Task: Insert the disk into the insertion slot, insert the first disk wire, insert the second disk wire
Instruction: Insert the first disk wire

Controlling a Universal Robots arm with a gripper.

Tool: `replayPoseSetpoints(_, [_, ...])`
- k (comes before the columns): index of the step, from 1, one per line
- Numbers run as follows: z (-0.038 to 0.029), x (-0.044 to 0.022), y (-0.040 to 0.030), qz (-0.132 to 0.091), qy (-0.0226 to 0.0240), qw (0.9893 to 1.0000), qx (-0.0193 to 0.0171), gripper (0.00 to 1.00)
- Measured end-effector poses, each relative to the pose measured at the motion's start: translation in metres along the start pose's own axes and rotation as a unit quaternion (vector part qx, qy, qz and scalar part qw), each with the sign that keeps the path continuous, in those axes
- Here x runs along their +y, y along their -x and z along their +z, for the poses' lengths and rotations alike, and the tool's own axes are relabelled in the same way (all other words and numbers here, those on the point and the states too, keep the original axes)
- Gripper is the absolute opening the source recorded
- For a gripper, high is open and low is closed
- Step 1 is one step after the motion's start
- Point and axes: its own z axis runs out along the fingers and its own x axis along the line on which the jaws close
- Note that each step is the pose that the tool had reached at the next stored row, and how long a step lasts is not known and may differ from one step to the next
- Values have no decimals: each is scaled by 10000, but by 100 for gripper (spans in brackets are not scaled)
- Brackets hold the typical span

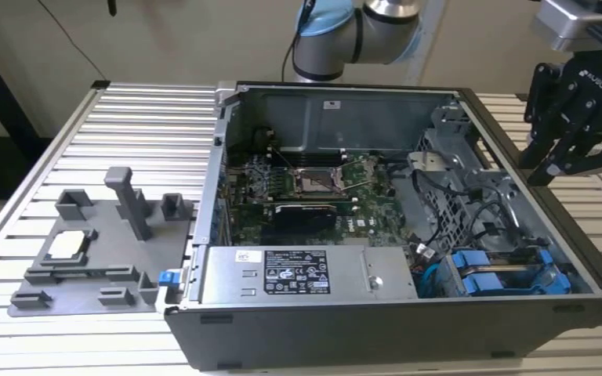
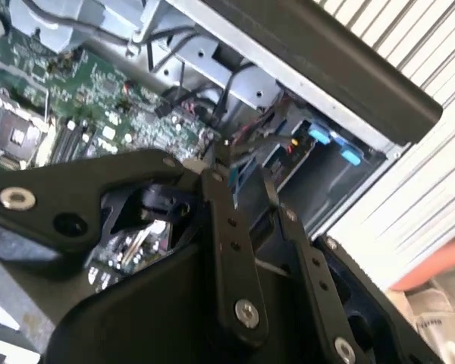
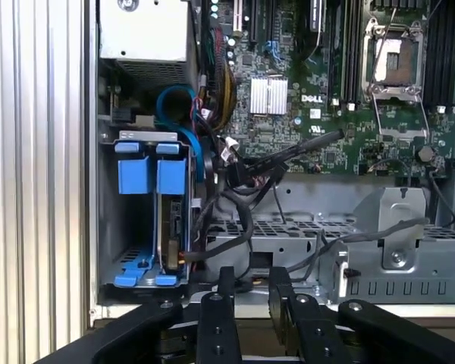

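Fingers [image 3: 226,290] slightly apart, holding nothing, above an open computer case [image 1: 385,325].
Below the fingers and well apart from them, the disk [image 3: 169,224] in its blue carrier stands inside the insertion slot [image 3: 110,227], with dark cables [image 3: 239,227] just beside it.

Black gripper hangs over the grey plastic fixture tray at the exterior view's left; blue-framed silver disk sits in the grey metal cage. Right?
No. The exterior view shows the black gripper at its right, by the black computer case side wall, not over the fixture tray. The blue-framed disk does sit in the cage.
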Motion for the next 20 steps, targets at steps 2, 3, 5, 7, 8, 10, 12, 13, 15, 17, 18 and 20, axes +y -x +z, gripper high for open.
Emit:
replayPoseSetpoints(2, [4,62,2,-1,-11,10000,16,33])
replayPoseSetpoints(3, [5,95,3,-2,-18,10000,24,33])
replayPoseSetpoints(5, [9,171,6,-3,-36,10000,39,33])
replayPoseSetpoints(7, [14,242,8,-5,-54,10000,56,33])
replayPoseSetpoints(8, [18,277,10,-5,-63,10000,69,33])
replayPoseSetpoints(10, [25,346,16,-6,-84,9999,99,33])
replayPoseSetpoints(12, [34,414,23,-9,-108,9998,137,33])
replayPoseSetpoints(13, [40,450,27,-10,-124,9998,157,33])
replayPoseSetpoints(15, [50,517,30,-13,-166,9997,188,33])
replayPoseSetpoints(17, [58,580,32,-16,-214,9995,219,33])
replayPoseSetpoints(18, [62,609,33,-17,-238,9994,237,33])
replayPoseSetpoints(20, [69,654,39,-22,-277,9991,307,33])
